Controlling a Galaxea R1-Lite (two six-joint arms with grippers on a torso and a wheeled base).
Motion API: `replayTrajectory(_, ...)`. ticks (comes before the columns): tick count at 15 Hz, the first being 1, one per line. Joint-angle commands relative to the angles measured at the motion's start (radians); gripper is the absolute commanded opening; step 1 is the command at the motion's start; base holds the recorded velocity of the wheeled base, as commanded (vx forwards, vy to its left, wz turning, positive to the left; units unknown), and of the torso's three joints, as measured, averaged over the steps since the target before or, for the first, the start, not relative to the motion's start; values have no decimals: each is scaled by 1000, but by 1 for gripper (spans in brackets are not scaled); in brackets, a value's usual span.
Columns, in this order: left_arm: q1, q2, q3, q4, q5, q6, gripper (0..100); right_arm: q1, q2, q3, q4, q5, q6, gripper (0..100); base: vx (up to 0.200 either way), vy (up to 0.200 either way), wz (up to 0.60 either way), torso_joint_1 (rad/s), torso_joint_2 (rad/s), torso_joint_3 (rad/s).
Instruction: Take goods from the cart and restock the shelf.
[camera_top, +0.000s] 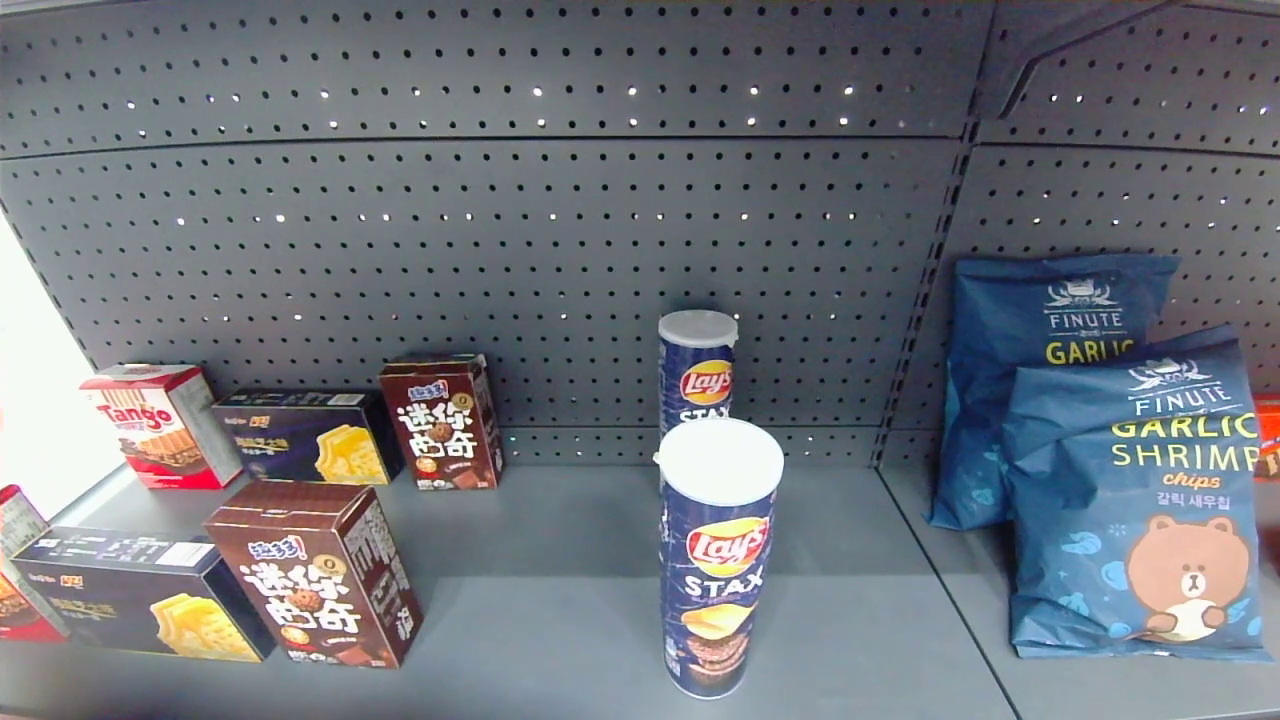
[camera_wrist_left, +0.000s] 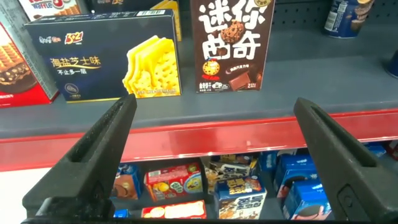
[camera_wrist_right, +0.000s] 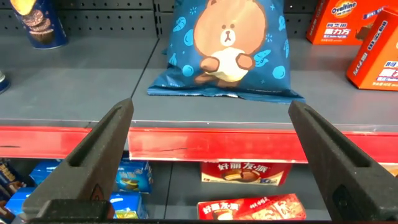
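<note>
Broadly, the grey metal shelf with the perforated back panel (camera_top: 560, 600) looks part-stocked. Goods stand in short rows two deep with gaps between the rows, so restocking seems under way but not finished.

- Two blue foil chip bags (camera_top: 1130, 500) at the robot's right, one leaning behind the other.
- Two tall blue cardboard chip cans with white lids (camera_top: 718, 560) mid-shelf, upright, front one directly ahead of the back one.
- Left side: two brown cookie boxes (camera_top: 320, 575), two flat navy cracker boxes (camera_top: 140, 595), one red-and-white wafer box (camera_top: 165, 425) at the back.
- Lower tier under the red shelf edge (camera_wrist_left: 186, 134) holds small packed snack cartons (camera_wrist_left: 174, 183).

Left gripper (camera_wrist_left: 214, 102) sits before the shelf edge, facing the cracker and cookie boxes, fingers spread wide with nothing between them. Right gripper (camera_wrist_right: 210, 104) faces the front chip bag, likewise spread wide and carrying nothing.

Judgement: neither arm has an item, so the next piece must come from the cart.
</note>
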Motion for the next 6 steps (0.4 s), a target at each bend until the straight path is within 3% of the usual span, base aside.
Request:
replayTrajectory(1,0,0,0,0,0,-1,100,0,0,0,0,0,0,100,0,0,0,0,0,0)
replayTrajectory(6,0,0,0,0,0,0,100,0,0,0,0,0,3,100,0,0,0,0,0,0)
